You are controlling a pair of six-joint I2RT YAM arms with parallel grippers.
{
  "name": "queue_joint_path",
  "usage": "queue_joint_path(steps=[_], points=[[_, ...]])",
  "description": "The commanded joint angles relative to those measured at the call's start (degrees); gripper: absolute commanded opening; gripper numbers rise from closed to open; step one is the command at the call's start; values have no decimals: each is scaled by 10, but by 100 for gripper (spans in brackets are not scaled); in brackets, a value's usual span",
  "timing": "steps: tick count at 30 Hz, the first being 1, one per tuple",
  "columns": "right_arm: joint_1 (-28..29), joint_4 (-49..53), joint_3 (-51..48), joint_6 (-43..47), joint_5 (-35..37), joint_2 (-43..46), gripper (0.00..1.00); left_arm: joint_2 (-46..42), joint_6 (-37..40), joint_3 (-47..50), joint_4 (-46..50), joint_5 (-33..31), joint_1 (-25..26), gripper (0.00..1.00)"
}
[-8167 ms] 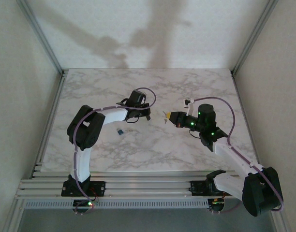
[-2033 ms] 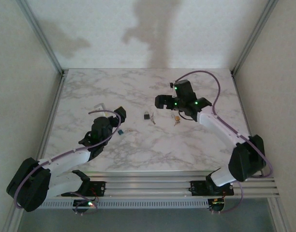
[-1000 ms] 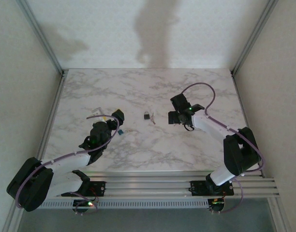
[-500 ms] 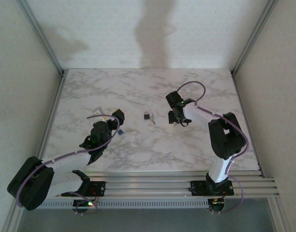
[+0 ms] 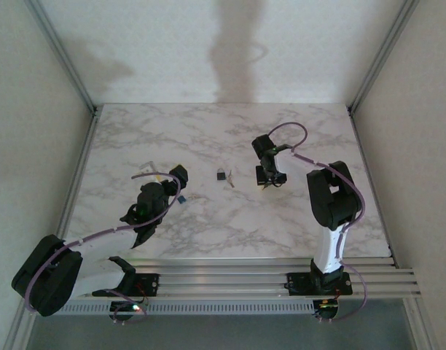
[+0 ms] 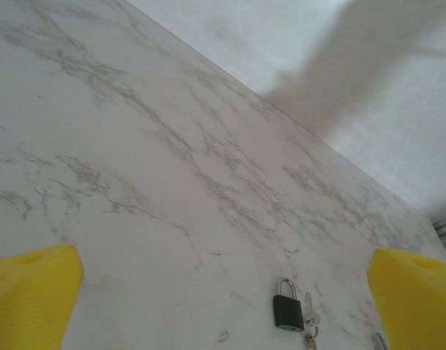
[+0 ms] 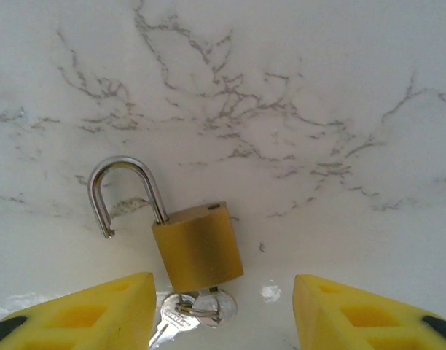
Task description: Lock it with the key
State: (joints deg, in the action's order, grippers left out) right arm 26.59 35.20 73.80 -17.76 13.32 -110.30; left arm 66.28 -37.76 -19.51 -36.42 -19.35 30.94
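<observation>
The brass padlock (image 7: 197, 248) lies flat on the marble table (image 7: 318, 109). Its long axis runs away from the right gripper (image 7: 223, 313), leaning slightly left. The shackle (image 7: 121, 189) is open, its free end to the left, and the keys (image 7: 190, 306) are at the near end. The right jaws stand partly apart either side of the keys, gripping nothing. The left gripper (image 6: 223, 299) gapes wide, facing a black padlock (image 6: 287, 312).

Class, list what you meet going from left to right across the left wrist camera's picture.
yellow finger at the left edge → black padlock → keys → yellow finger at the right edge
</observation>
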Motion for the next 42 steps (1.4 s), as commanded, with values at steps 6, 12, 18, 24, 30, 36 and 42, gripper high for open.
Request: queue_joint_path(steps=[6,12,18,24,30,36,42], points=[[-7,19,29,13,-17,-29,48,-3,-2,-19,5,-7,3,100],[-11,12,27,16,-22,-32,46,-3,-2,-19,7,-6,3,99],[-15,8,28,19,-24,-40,43,-2,-2,-21,8,-6,3,100],[-18,8,36,24,-23,-50,39,0,0,-22,10,-8,3,99],[-18,10,34,22,-26,-55,36,0,1,-24,11,-7,3,99],[-17,29,48,19,-11,-66,41,0,0,-24,11,-5,3,99],[-18,38,63,25,-5,-79,40,0,2,-26,13,-3,3,99]])
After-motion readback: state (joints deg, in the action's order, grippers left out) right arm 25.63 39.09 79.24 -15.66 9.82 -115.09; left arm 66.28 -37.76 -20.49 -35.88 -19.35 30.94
